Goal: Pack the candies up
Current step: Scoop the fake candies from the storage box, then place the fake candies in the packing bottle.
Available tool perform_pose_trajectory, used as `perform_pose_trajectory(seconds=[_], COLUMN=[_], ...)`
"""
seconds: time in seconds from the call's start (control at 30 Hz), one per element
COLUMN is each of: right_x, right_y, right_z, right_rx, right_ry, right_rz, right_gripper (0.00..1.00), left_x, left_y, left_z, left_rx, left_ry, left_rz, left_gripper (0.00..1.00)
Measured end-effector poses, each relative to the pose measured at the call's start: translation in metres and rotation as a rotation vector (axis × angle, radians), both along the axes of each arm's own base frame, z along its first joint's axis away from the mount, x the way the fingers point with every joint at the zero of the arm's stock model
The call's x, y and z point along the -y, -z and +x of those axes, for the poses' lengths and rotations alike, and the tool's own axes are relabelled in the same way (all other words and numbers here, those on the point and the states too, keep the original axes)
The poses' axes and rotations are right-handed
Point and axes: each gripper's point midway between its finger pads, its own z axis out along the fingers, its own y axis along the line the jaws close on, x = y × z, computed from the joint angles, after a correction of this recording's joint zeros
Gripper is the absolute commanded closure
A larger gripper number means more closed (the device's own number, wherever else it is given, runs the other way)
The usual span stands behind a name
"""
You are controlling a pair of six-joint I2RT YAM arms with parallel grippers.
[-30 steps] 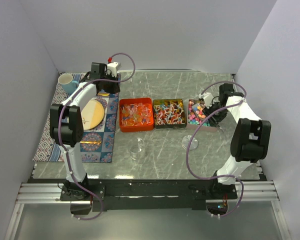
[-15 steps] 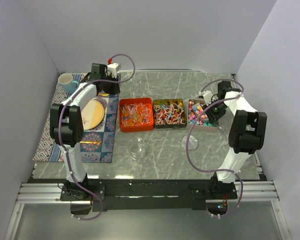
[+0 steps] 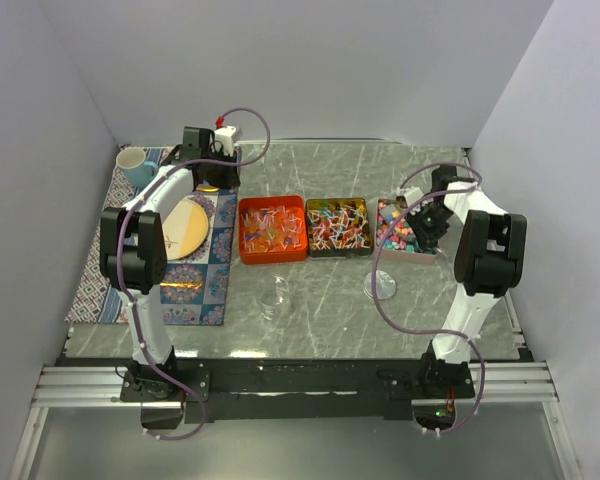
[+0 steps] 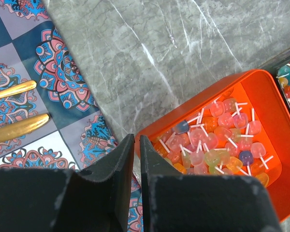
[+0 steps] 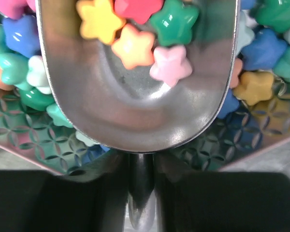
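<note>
Top external view: a marbled tabletop (image 3: 320, 300). Left end effector (image 4: 137, 145), fingers (image 4: 120, 166) nearly together and empty, hangs over a corner of the orange box (image 4: 273, 121). Over the pink tray (image 3: 400, 254), right end effector (image 5: 141, 181) clamps a scoop (image 5: 135, 108) (handle between fingers (image 5: 99, 195)) carrying star candies (image 5: 171, 65).

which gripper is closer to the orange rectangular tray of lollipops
Left. The left gripper hovers just off the orange tray's corner; the right gripper, holding a metal scoop, is over the pink tray, two trays away.

Bright, even overhead light, soft shadows. Pale glare streaks the marble desk (image 3: 330, 300). Up close, the steel scoop (image 5: 135, 111) mirrors smeared colour, candies (image 5: 134, 46) crisp, handle blurring at the bottom edge.
</note>
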Motion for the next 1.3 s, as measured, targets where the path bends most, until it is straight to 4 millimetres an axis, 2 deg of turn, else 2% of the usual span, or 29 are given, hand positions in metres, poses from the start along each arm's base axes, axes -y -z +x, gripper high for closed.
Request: perform_pose_trajectory(seconds=[0.03,0.1,0.3,0.4,0.57,0.7,1.03,1.13,1.27,1.3], right_x=[0.0,-0.002,-0.004,-0.002,0.004,0.005,-0.007,-0.013,-0.046,-0.058], right_y=[0.002,0.003,0.002,-0.001,-0.019,-0.03,-0.063,-0.082,-0.131,-0.143], right_z=[0.002,0.002,0.002,-0.004,-0.017,-0.012,0.015,0.019,0.03,0.03], right_rx=[0.0,-0.003,0.018,0.038,0.088,0.161,0.346,0.376,0.466,0.494], right_ry=[0.002,0.004,0.005,0.014,0.044,0.063,0.056,0.0,-0.18,-0.235], right_rz=[0.002,0.014,0.029,0.029,0.034,0.044,0.101,0.093,0.071,0.068], right_gripper=[0.94,1.0,1.0,1.0,1.0,1.0,1.0,1.0,1.0,1.0], left_x=[0.0,-0.001,-0.003,-0.004,-0.004,-0.003,-0.002,-0.002,-0.003,-0.004], left_y=[0.0,0.0,0.004,0.008,0.009,0.009,0.01,0.009,0.01,0.01], left_z=[0.0,0.0,-0.001,-0.003,-0.003,-0.003,-0.002,-0.002,-0.001,-0.001], left_rx=[0.0,0.0,-0.005,-0.016,-0.017,-0.018,-0.023,-0.024,-0.034,-0.043], left_ry=[-0.001,-0.004,-0.011,-0.011,-0.011,-0.012,-0.02,-0.023,-0.053,-0.068], left_rz=[0.001,0.004,0.013,0.018,0.016,0.014,0.005,0.003,-0.003,-0.006], left_gripper=[0.84,0.84,0.84,0.84,0.84,0.84,0.84,0.79,0.5,0.47])
